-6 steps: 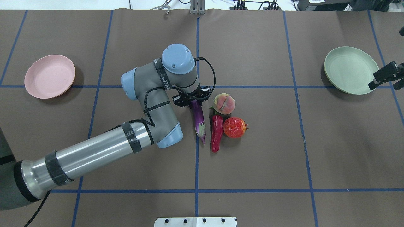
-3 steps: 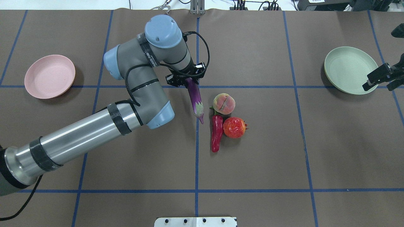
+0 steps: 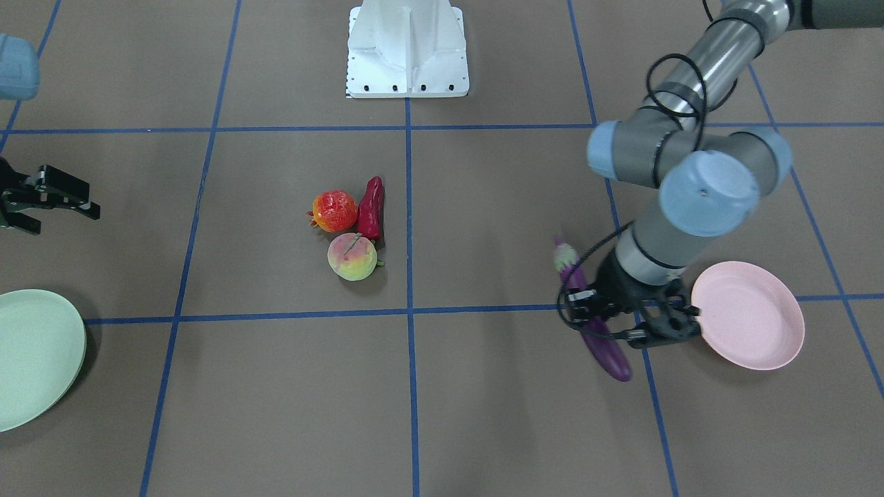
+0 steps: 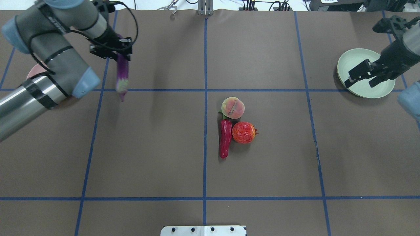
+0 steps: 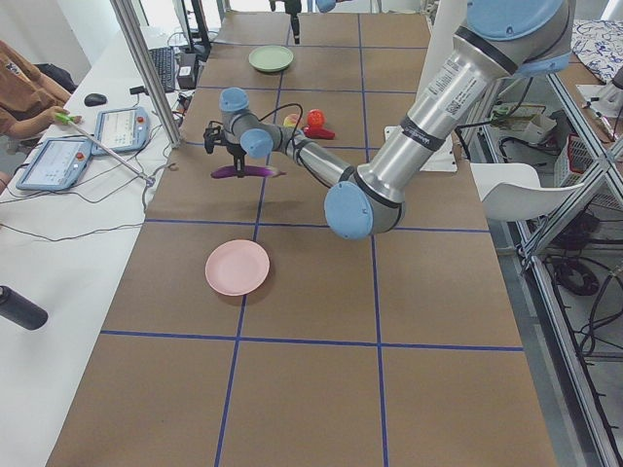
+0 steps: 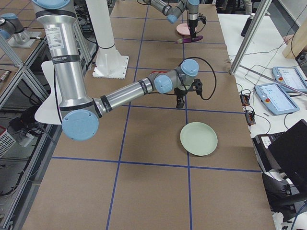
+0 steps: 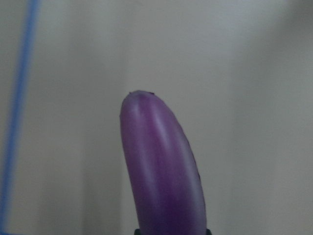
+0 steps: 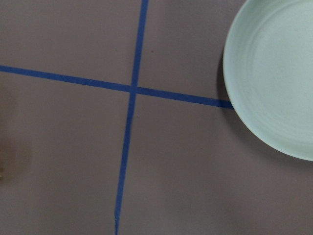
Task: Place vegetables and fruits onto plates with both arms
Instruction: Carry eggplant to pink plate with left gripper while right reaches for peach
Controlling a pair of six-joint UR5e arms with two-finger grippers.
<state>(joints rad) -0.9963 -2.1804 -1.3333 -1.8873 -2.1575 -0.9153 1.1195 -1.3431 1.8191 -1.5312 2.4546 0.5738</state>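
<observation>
Near the pink plate (image 3: 753, 321) the left pincer (image 4: 120, 56) grips the eggplant (image 4: 122, 73) aloft; the right pincer (image 4: 360, 82) hangs open, empty.

The left gripper (image 3: 608, 326) is clamped on the eggplant (image 3: 610, 357); the eggplant slants, its pale cap toward the white base (image 3: 407, 55) and its blunt purple end toward the camera; the pink plate (image 3: 760, 317) lies just beside that gripper, on the side away from the table's (image 3: 483, 414) middle; the pomegranate (image 3: 334, 210) and chili (image 3: 371, 207) touch side by side near the centre, with the peach (image 3: 352, 257) close against them on the camera's side; the right gripper (image 3: 86, 200) sits at the opposite edge, jaws apart, well apart from the fruit; the green plate (image 3: 34, 359) lies nearer the camera, partly cut off by the frame.
</observation>
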